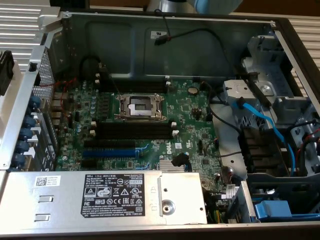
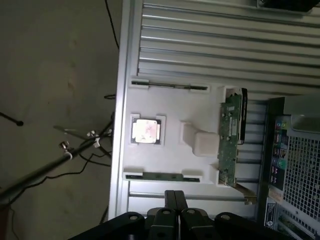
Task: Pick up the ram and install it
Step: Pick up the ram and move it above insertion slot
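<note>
Near the closed pincer [image 2: 174, 193] lies the ram [image 2: 160, 176].

Robotics lab or PC assembly bench. Open PC case [image 1: 165, 30] w/ mobo [image 1: 150, 115] centre frame, PSU [image 1: 120, 197] lower left. Slotted alu bench [image 1: 20, 20] in upper corners. Wrist view: white parts tray [image 2: 172, 107] on the bench, bare floor [image 2: 45, 75] beside it w/ tripod legs [image 2: 45, 167] & cables [image 2: 111, 25].

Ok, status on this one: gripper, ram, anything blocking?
Gripper shut, empty, above the white tray. Ram sits in the tray, untouched. Memory slots unfilled; nothing seen blocking.
</note>
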Controlling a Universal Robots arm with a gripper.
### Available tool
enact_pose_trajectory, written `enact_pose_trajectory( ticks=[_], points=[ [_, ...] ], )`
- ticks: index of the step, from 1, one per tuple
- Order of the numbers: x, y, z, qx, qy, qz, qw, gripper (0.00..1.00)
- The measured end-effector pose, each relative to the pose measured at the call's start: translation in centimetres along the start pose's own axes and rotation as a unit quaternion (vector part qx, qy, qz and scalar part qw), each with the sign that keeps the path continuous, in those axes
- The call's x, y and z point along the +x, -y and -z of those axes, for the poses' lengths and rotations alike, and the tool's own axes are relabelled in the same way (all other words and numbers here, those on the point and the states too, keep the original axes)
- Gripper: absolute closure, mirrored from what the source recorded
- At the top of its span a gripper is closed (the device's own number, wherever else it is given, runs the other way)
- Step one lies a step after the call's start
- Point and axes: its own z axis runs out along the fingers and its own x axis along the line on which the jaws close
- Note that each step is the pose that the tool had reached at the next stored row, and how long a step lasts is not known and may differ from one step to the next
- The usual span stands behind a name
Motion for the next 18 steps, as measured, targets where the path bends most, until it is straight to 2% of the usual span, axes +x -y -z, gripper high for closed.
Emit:
enact_pose_trajectory(
  ticks=[5, 9, 13, 18],
  points=[
    [0.0, 0.0, 0.0, -0.0033, 0.0019, 0.046, 0.999, 0.9],
    [0.0, 0.0, 0.0, -0.006, 0.0035, 0.081, 0.9967, 0.9],
    [0.01, 0.0, 0.0, -0.0086, 0.005, 0.118, 0.993, 0.9],
    [0.01, 0.0, -0.02, -0.0117, 0.0069, 0.163, 0.9866, 0.9]
  ],
)
